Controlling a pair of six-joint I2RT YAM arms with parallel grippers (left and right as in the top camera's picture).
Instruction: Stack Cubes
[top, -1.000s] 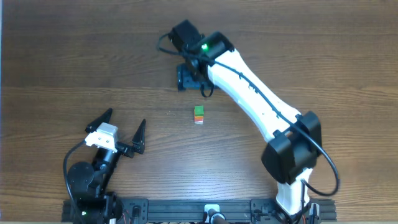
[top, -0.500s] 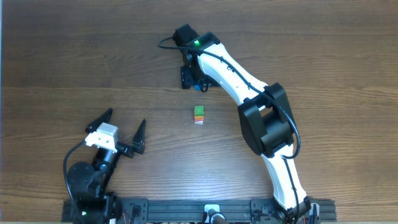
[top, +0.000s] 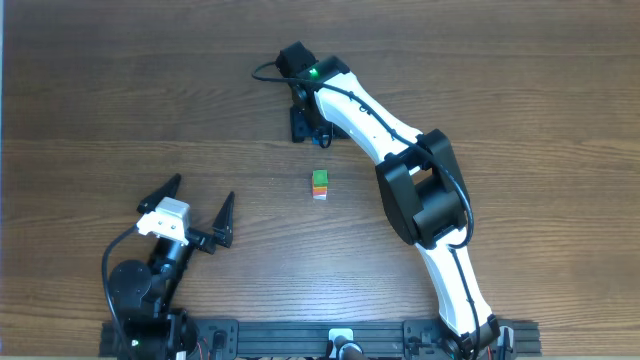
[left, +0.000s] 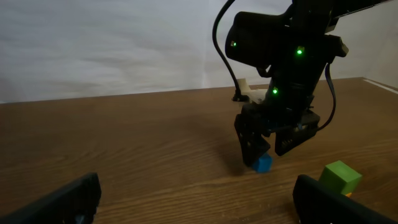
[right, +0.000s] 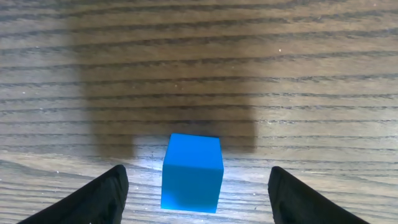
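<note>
One cube (right: 191, 173) — solid blue, sharp-edged

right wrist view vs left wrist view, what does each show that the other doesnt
Right wrist alone: the blue cube from above, standing free between that arm's open fingers, at the edge of a shadow. Left wrist alone: the right gripper from the side, low over that cube; the green cube nearby; the left gripper, open; a wall behind. Both: the blue cube on the table.
</note>
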